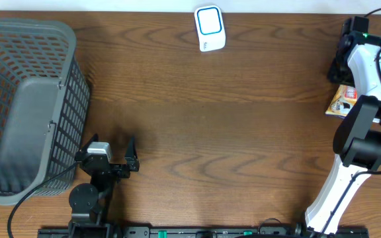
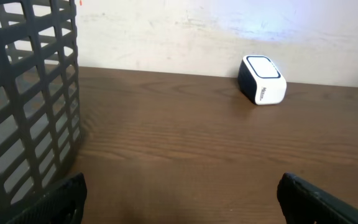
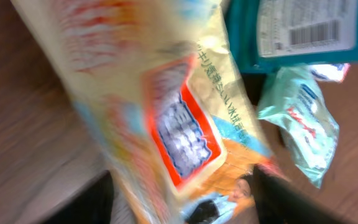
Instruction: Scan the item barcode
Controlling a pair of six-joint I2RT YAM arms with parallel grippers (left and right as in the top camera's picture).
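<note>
The left claw (image 2: 182, 199) is spread wide apart. A snack packet (image 3: 166, 112) is seen between the fingers of the right claw (image 3: 179, 202); whether it is gripped cannot be told.

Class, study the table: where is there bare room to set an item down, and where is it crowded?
The table is bare across the middle, between the basket and the right arm, below the scanner. The right edge is crowded with snack packets.
</note>
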